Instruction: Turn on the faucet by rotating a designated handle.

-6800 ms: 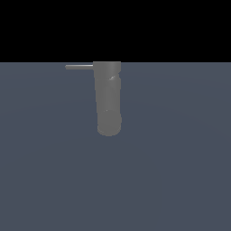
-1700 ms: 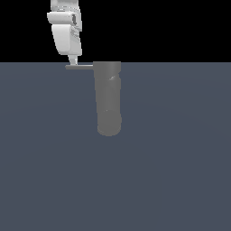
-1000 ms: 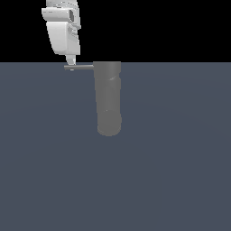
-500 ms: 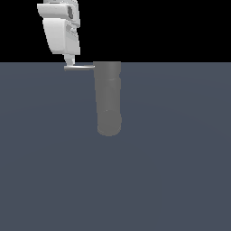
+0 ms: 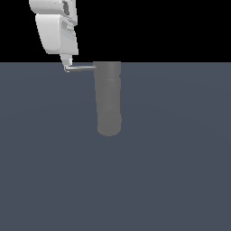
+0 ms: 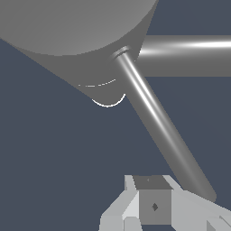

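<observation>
the faucet (image 5: 108, 98) is a plain matte grey cylinder, upright, with a rounded lower end, standing out against the flat slate-blue ground (image 5: 171, 171). from its top the handle (image 5: 82, 68), a thin light-grey glossy rod, sticks out sideways toward the exterior view's left. the white, blocky claw (image 5: 66, 66) hangs above that rod's free end, its tip at or touching it. whether the claw is parted or closed cannot be told. in the wrist view the handle (image 6: 158, 122) runs from the cylinder (image 6: 72, 31) to a fingertip (image 6: 153, 203).
</observation>
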`<state>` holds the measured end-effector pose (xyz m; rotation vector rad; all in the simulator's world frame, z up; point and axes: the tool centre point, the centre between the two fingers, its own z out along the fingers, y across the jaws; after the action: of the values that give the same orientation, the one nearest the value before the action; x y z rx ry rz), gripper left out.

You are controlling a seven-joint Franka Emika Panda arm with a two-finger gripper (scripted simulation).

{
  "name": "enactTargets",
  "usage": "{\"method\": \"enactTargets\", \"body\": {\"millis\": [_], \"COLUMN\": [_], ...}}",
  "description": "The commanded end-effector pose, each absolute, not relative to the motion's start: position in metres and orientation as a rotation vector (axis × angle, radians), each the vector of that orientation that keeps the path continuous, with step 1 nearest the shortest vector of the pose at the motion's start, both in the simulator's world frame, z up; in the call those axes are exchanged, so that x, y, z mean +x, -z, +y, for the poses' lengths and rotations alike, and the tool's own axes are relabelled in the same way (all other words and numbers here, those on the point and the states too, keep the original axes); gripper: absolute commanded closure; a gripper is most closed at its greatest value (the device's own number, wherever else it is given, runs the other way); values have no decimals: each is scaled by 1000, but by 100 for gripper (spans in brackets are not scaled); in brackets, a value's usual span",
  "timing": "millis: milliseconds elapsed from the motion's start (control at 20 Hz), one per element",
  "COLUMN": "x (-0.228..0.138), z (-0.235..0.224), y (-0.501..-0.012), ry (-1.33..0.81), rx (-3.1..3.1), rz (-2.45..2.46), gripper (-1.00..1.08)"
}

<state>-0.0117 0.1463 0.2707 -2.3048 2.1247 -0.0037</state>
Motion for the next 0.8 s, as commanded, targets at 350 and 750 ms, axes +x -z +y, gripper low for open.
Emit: {"method": "enactTargets", "body": {"millis": [350,750], "x": [-28,-47], "z": [132,108], "y": [-271,-271], "ry": [7,4], "rx": [-2308,-2307], "rz": [2126,2128], "gripper": [108,108]}}
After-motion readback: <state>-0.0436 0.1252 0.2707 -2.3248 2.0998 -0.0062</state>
